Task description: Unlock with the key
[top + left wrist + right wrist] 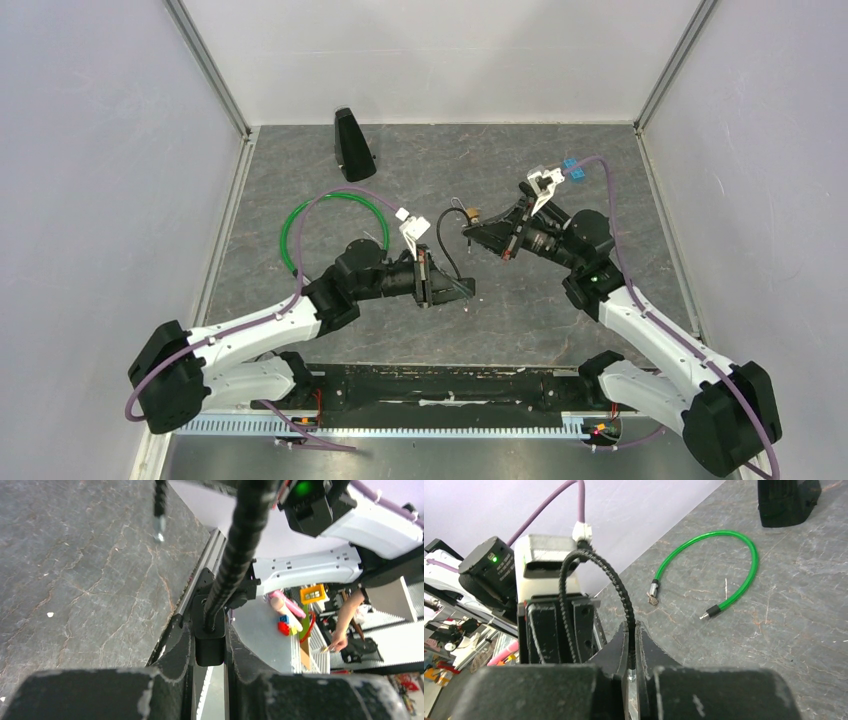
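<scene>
Right gripper (632,640) is pinched tight on the black ribbed cable lock (614,578); left gripper (210,642) clamps the lock's body narrowly. I see it held between both claws, above the grey veined table mat (520,310), pale walls (440,60) beyond.

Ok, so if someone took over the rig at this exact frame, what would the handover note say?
Left gripper: jaws closed on the black lock body, held above the table.
Right gripper: jaws shut on the black cable arching from that body.
The cable's silver tip hangs free.
Green cable lies open on the table; black stand at the far edge.
Done: both grips set.
Left: I see no key clearly, so confirm the lock is actually released.
</scene>
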`<action>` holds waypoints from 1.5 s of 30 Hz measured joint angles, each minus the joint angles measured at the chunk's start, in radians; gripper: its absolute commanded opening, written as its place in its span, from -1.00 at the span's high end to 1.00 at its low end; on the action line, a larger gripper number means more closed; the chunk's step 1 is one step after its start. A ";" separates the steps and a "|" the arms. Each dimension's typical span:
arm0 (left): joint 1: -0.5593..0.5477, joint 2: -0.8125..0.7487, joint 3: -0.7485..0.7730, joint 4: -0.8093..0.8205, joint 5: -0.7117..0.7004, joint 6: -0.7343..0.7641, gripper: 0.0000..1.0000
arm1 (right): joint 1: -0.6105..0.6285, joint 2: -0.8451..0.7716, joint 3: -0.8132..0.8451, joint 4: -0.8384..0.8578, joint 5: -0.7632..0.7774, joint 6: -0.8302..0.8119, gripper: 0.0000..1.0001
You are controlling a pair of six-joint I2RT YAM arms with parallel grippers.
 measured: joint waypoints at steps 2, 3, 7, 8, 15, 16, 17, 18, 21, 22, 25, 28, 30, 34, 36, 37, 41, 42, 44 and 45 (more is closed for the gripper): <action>-0.013 0.000 0.000 -0.002 0.015 0.020 0.96 | -0.009 0.001 0.008 0.001 0.007 0.005 1.00; -0.017 0.000 0.000 -0.005 0.020 0.027 0.95 | -0.013 0.002 0.011 0.001 0.010 0.006 1.00; -0.023 0.000 0.000 -0.030 0.020 0.046 0.95 | -0.020 0.014 0.026 -0.001 0.019 0.006 0.84; -0.023 0.000 0.000 -0.040 0.019 0.050 0.95 | -0.021 0.015 0.026 -0.008 0.026 0.005 0.42; -0.025 -0.004 0.000 -0.148 -0.023 0.061 0.95 | -0.027 0.013 0.037 -0.178 0.195 -0.100 -0.50; -0.024 -0.003 0.002 -0.164 -0.034 0.061 0.95 | -0.027 0.008 0.037 -0.215 0.228 -0.125 -0.52; -0.023 0.000 0.003 -0.182 -0.044 0.061 0.95 | -0.027 0.002 0.037 -0.240 0.249 -0.143 -0.53; -0.019 0.006 0.005 -0.194 -0.056 0.060 0.96 | -0.027 -0.008 0.037 -0.267 0.274 -0.164 -0.53; 0.002 0.033 0.013 -0.232 -0.081 0.056 0.95 | -0.027 -0.047 0.037 -0.326 0.339 -0.220 -0.65; 0.012 0.045 0.016 -0.241 -0.089 0.052 0.96 | -0.027 -0.062 0.036 -0.341 0.359 -0.234 -0.71; 0.058 0.097 0.029 -0.268 -0.112 0.037 0.96 | -0.027 -0.111 0.027 -0.377 0.435 -0.277 -0.95; 0.111 0.162 0.042 -0.285 -0.123 0.025 0.95 | -0.026 -0.160 0.004 -0.409 0.520 -0.313 -0.96; 0.145 0.212 0.054 -0.288 -0.133 0.015 0.95 | -0.026 -0.185 -0.012 -0.425 0.559 -0.331 -0.96; 0.202 0.320 0.087 -0.282 -0.147 0.006 0.95 | -0.026 -0.224 -0.037 -0.453 0.625 -0.356 -0.96; 0.222 0.372 0.106 -0.277 -0.159 0.006 0.95 | -0.026 -0.240 -0.045 -0.461 0.647 -0.366 -0.96; 0.230 0.398 0.116 -0.271 -0.166 0.006 0.95 | -0.026 -0.249 -0.050 -0.463 0.656 -0.371 -0.96; 0.248 0.489 0.140 -0.234 -0.172 0.006 0.95 | -0.026 -0.272 -0.057 -0.470 0.679 -0.385 -0.96; 0.251 0.515 0.143 -0.221 -0.166 0.006 0.95 | -0.026 -0.274 -0.058 -0.471 0.681 -0.387 -0.96; 0.254 0.558 0.144 -0.201 -0.156 -0.006 0.83 | -0.026 -0.277 -0.059 -0.476 0.685 -0.393 -0.96; 0.256 0.579 0.144 -0.192 -0.148 -0.017 0.72 | -0.026 -0.278 -0.059 -0.479 0.687 -0.395 -0.96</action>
